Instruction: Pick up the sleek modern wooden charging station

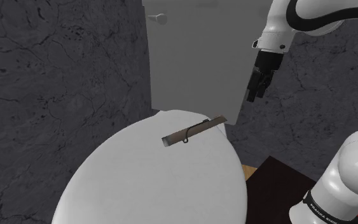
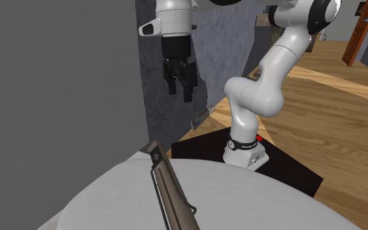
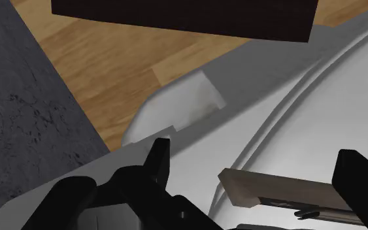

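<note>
Pincer [image 1: 254, 94] spread wide, empty, hanging in free air above the toilet lid [image 1: 152, 184] edge, beside the tank [image 1: 190, 57]. Shoulder view, left to right: dark marbled wall [image 1: 56, 83], closed lid, tank, arm. Charging station [image 1: 193, 131] lies flat on the lid near the tank, apart from the fingers. It is a long, thin, brownish-grey bar with a small dark loop on one side.
</note>
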